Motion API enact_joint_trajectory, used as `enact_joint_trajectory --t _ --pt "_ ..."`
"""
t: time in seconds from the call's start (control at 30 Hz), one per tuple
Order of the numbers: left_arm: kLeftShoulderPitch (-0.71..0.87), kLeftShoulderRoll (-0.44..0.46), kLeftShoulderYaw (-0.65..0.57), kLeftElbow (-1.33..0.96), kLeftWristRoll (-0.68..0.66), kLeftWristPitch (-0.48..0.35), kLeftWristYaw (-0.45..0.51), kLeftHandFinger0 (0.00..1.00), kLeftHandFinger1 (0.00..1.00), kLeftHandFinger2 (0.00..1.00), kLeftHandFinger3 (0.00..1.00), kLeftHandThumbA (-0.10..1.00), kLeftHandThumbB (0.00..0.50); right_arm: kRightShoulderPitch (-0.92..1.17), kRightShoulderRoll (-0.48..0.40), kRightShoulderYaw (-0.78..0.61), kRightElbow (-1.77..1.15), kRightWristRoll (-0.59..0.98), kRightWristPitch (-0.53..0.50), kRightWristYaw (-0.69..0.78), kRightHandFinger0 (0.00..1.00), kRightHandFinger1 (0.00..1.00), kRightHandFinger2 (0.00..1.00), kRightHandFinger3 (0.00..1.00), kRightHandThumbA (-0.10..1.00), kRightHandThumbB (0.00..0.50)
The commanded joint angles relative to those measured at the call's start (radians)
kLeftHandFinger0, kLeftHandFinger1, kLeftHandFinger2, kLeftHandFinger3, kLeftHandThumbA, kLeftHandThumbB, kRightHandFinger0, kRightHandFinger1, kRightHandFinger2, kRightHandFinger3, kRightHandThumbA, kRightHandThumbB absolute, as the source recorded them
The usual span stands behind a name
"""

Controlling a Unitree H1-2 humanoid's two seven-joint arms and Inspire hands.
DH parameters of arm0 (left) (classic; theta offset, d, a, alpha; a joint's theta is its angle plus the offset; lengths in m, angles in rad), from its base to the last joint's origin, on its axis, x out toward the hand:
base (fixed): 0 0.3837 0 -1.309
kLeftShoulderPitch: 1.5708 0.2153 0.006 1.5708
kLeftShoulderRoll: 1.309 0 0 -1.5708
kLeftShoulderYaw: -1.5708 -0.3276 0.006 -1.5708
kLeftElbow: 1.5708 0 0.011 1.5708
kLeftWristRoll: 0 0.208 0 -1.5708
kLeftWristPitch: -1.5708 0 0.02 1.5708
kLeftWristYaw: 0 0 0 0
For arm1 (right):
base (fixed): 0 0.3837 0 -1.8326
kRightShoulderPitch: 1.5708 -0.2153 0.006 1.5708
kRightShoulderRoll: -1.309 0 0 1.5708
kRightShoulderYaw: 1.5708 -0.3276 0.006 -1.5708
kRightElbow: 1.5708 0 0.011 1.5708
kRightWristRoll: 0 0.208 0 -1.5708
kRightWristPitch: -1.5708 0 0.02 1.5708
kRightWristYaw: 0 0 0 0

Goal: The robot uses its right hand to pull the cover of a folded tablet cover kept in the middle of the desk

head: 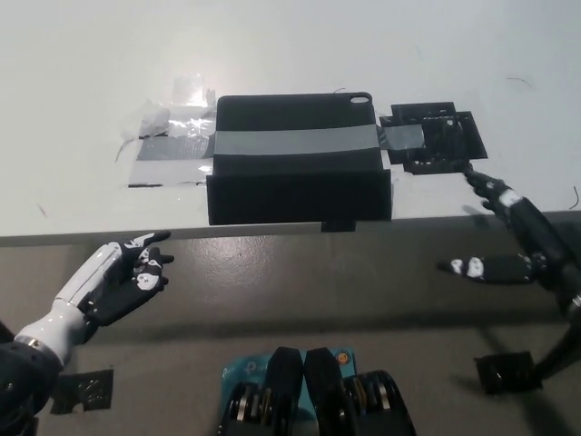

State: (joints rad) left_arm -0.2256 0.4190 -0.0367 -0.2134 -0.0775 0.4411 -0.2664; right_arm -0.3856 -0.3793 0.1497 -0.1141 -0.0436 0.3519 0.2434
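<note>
The right hand was held open, empty, at four o'clock from the taped-down tablet cover, positioned for reaching its flap.

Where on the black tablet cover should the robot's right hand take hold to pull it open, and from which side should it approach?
Probably the front flap of the tablet cover, which hangs at the desk edge nearest the robot. The grey tape pins the top across its width, so the free lower edge looks the easiest to catch. The right hand sits lower right, fingers apart, so coming from the near right side suits it. The left hand rests lower left.
</note>
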Motion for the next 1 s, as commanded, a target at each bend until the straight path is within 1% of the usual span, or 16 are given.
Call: enact_joint_trajectory --t 0.0,0.1,0.13,0.2,0.23,0.27,0.3,0.37,0.5,0.53,0.63,0.67,0.7,0.8,0.9,0.97 --pt "-0.026 0.013 0.003 -0.053 -0.008 0.028 -0.019 0.71 0.82 0.94 1.0 1.0 0.126 -0.111 -0.024 0.046 -0.068 -0.083 -0.006 0.033 1.0 1.0 1.0 1.0 1.0 0.497" --pt "-0.023 0.016 0.0 -0.061 -0.002 0.029 -0.02 0.72 0.83 0.95 1.0 1.0 0.121 -0.182 -0.005 0.09 -0.081 -0.129 -0.003 0.035 1.0 1.0 1.0 1.0 1.0 0.5" --pt "-0.02 0.015 0.003 -0.064 -0.005 0.029 -0.017 0.72 0.83 0.96 1.0 1.0 0.106 -0.206 0.005 0.105 -0.081 -0.145 -0.001 0.031 1.0 1.0 1.0 1.0 1.0 0.5" --pt "-0.02 0.018 0.006 -0.061 -0.006 0.029 -0.02 0.74 0.84 0.96 1.0 1.0 0.108 -0.27 0.038 0.144 -0.063 -0.197 -0.023 0.01 1.0 1.0 1.0 1.0 1.0 0.5" --pt "-0.02 0.018 0.006 -0.061 -0.006 0.029 -0.021 0.74 0.83 0.95 1.0 1.0 0.109 -0.275 0.041 0.149 -0.066 -0.203 -0.022 0.008 1.0 1.0 1.0 1.0 1.0 0.5" --pt "-0.02 0.018 0.005 -0.063 -0.005 0.029 -0.022 0.74 0.84 0.95 1.0 1.0 0.102 -0.295 0.053 0.158 -0.061 -0.209 -0.024 0.007 1.0 1.0 1.0 1.0 1.0 0.5" --pt "-0.021 0.017 0.004 -0.062 -0.006 0.029 -0.023 0.74 0.83 0.95 1.0 1.0 0.114 -0.323 0.058 0.181 -0.05 -0.238 -0.037 0.011 1.0 1.0 1.0 1.0 1.0 0.5" --pt "-0.022 0.014 0.002 -0.057 -0.005 0.022 -0.027 0.74 0.83 0.95 1.0 1.0 0.114 -0.359 0.073 0.203 -0.043 -0.246 -0.018 0.026 1.0 1.0 1.0 1.0 1.0 0.5" --pt "-0.02 0.011 0.004 -0.05 -0.002 0.018 -0.027 0.74 0.84 0.95 1.0 1.0 0.117 -0.425 0.105 0.27 0.028 -0.281 -0.031 0.053 1.0 1.0 1.0 1.0 1.0 0.5" --pt "-0.019 0.011 0.004 -0.045 0.0 0.008 -0.027 0.74 0.84 0.95 1.0 1.0 0.107 -0.441 0.116 0.292 0.068 -0.293 -0.022 0.063 1.0 1.0 1.0 1.0 1.0 0.5" --pt "-0.021 0.013 0.003 -0.049 0.001 0.017 -0.028 0.74 0.83 0.95 1.0 1.0 0.102 -0.467 0.119 0.326 0.156 -0.312 -0.045 0.077 1.0 1.0 1.0 1.0 1.0 0.5" --pt "-0.022 0.015 0.003 -0.047 0.001 0.015 -0.029 0.74 0.82 0.94 1.0 1.0 0.119 -0.475 0.12 0.336 0.188 -0.321 -0.057 0.077 1.0 1.0 1.0 1.0 1.0 0.5" --pt "-0.023 0.016 0.004 -0.05 -0.002 0.021 -0.031 0.74 0.82 0.94 1.0 1.0 0.123 -0.481 0.121 0.342 0.217 -0.322 -0.068 0.08 1.0 1.0 1.0 1.0 1.0 0.5" --pt "-0.023 0.016 0.005 -0.051 -0.005 0.021 -0.033 0.75 0.83 0.95 1.0 1.0 0.118 -0.502 0.121 0.359 0.293 -0.328 -0.082 0.098 1.0 1.0 1.0 1.0 1.0 0.5" --pt "-0.024 0.015 0.005 -0.047 -0.003 0.022 -0.032 0.75 0.83 0.95 1.0 1.0 0.132 -0.53 0.122 0.376 0.395 -0.348 -0.116 0.095 1.0 1.0 1.0 1.0 1.0 0.5" --pt "-0.028 0.018 0.001 -0.041 -0.001 0.017 -0.037 0.75 0.83 0.94 1.0 1.0 0.119 -0.548 0.12 0.386 0.453 -0.363 -0.136 0.09 1.0 1.0 1.0 1.0 1.0 0.5"
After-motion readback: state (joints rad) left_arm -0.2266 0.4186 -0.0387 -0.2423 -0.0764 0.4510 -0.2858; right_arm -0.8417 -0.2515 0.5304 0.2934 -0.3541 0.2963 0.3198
